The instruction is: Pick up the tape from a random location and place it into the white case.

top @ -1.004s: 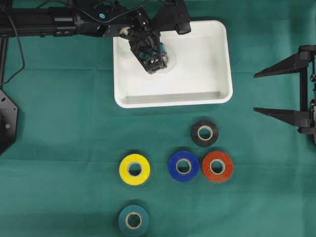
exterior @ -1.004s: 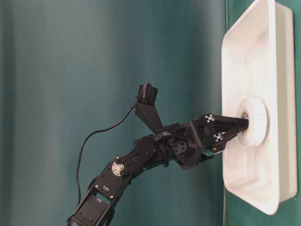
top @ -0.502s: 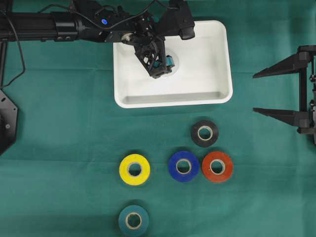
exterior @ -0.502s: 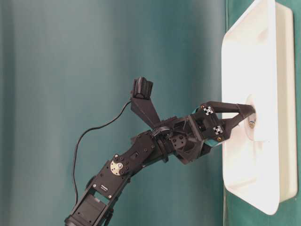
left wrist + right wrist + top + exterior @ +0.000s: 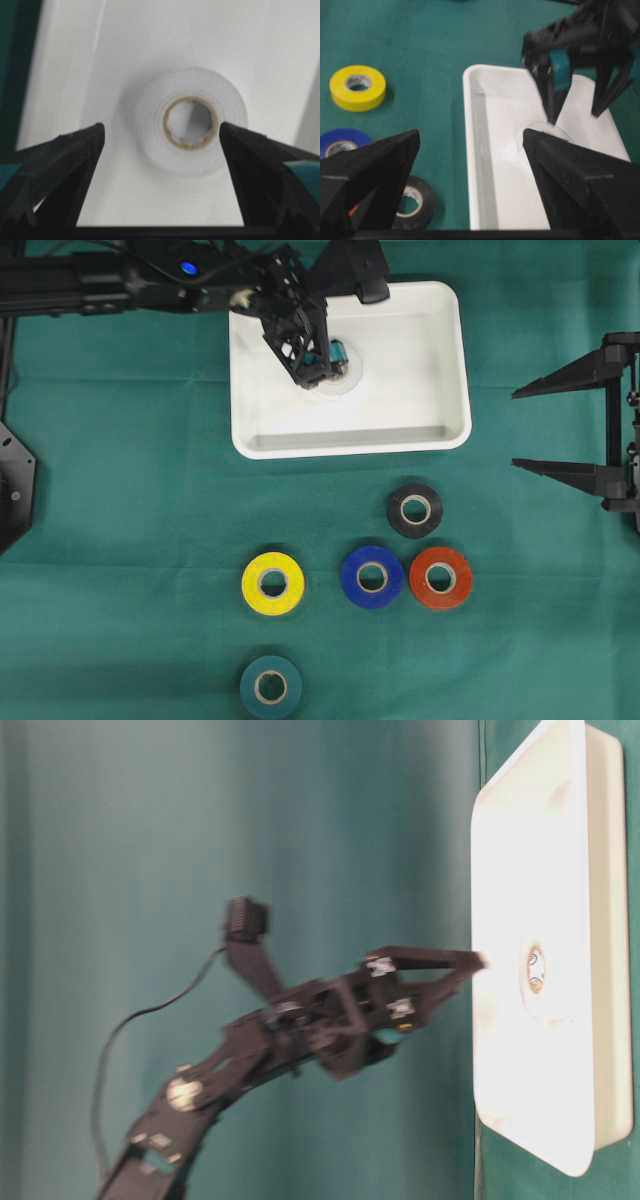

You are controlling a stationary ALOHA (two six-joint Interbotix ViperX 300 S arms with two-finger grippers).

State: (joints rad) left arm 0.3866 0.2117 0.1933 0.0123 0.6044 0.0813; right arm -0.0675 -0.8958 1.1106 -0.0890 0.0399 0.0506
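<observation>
1. Overhead view: the white case (image 5: pixel 440 360) is seen on the green counter (image 5: pixel 120 540). The white tape (image 5: pixel 340 375) lies flat inside it, left of the case's middle, partly hidden by the left end effector (image 5: pixel 318 358).
2. Overhead view: five other rolls are noted below the case: black (image 5: pixel 414 510), blue (image 5: pixel 371 577), red (image 5: pixel 440 577), yellow (image 5: pixel 272 583) and teal (image 5: pixel 270 686). The blue and red rolls sit just beside each other; the teal one lies well apart at the bottom edge.
3. Overhead view: the right end effector (image 5: pixel 522 427) is seen at the right edge, fingers spread wide, nothing between them.
4. Table-level view: the picture is turned on its side and the arm is blurred. The left end effector (image 5: pixel 470 968) is seen apart from the tape (image 5: pixel 535 970), which rests on the case floor.
5. Left wrist view: the tape (image 5: pixel 192 120) is seen lying flat on the case floor (image 5: pixel 150 40). Both fingers stand spread to either side, clear of the roll; nothing is gripped.
6. Right wrist view: the spread fingers frame the case (image 5: pixel 485 150); the yellow roll (image 5: pixel 358 87), blue roll (image 5: pixel 337 142) and black roll (image 5: pixel 415 200) are seen to its left.
</observation>
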